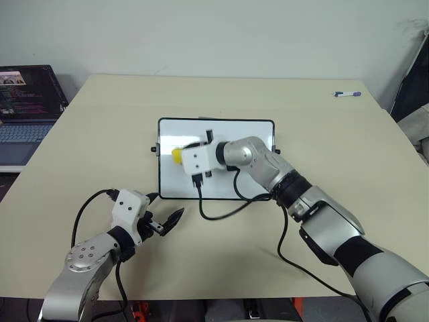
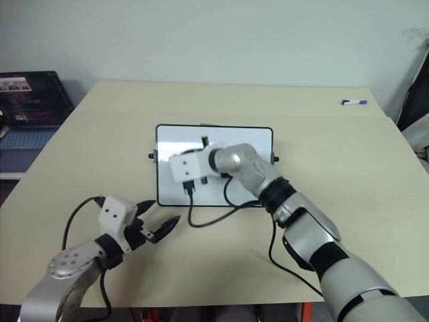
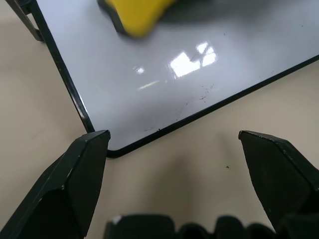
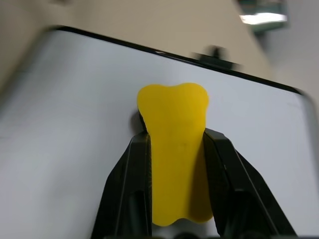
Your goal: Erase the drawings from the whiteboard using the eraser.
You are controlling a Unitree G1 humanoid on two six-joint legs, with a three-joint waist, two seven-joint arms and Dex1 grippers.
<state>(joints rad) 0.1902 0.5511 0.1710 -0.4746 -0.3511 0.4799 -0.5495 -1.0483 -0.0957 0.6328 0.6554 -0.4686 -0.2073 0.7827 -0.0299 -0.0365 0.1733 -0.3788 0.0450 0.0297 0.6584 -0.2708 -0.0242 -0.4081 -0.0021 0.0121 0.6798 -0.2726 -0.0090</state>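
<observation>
The whiteboard (image 1: 251, 136) lies flat in the middle of the table, black-framed, with a knob at each short side. My right gripper (image 1: 181, 155) reaches over it from the right and is shut on the yellow eraser (image 1: 176, 155), which rests over the board's left half. In the right wrist view the eraser (image 4: 174, 144) is squeezed between both black fingers (image 4: 134, 169). My left gripper (image 1: 164, 208) stands open just off the board's near left corner (image 3: 112, 149), holding nothing. The drawings are out of view; the bare board surface looks white, with faint specks near that corner.
A purple-capped white marker (image 1: 348, 94) lies at the table's far right. A laptop (image 1: 27, 100) sits on a lower surface beyond the table's left edge. A black cable (image 1: 228, 211) loops from my right wrist across the board's near edge onto the table.
</observation>
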